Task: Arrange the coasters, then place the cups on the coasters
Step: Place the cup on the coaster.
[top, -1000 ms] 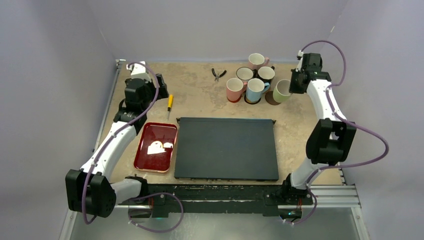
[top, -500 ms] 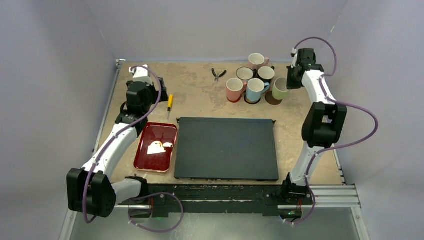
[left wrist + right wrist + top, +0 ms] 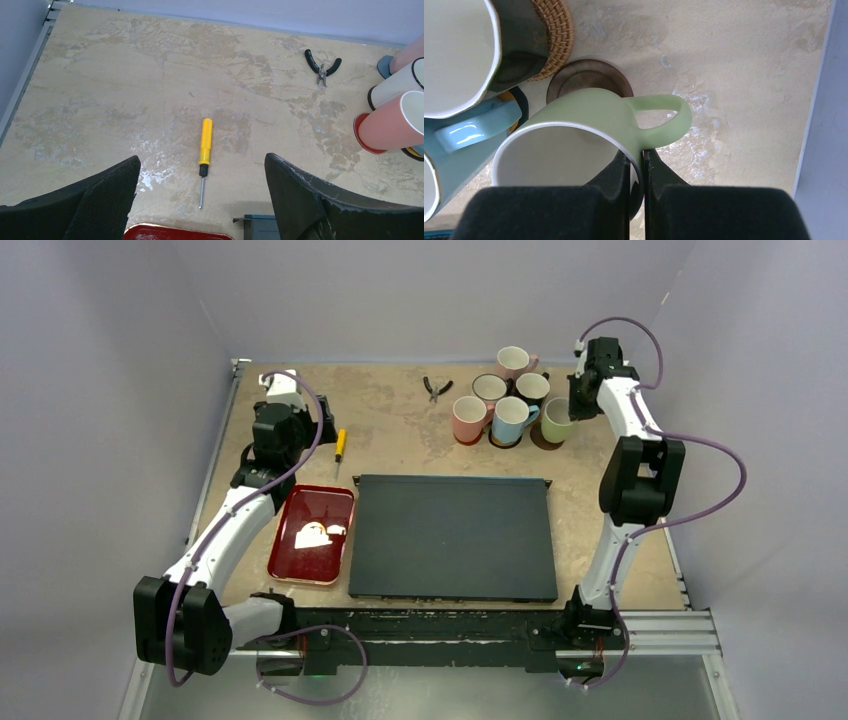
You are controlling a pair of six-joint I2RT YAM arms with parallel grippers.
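So the right hand (image 3: 637,159) is clamped on the light green mug (image 3: 574,117), one finger inside the rim and one outside, right beside the handle, which sticks out away from the other cups. The dark brown coaster (image 3: 586,77) sits just past the mug on the side away from the hand, with its near edge hidden under the mug. The set-down looks like a small nudge that way, if any. I can't really tell whether the mug already rests on it or is tipped off the bench (image 3: 734,65). The left hand (image 3: 201,161) is wide open and empty over a yellow screwdriver (image 3: 205,137), well apart from the cups, so this is the right arm's job.
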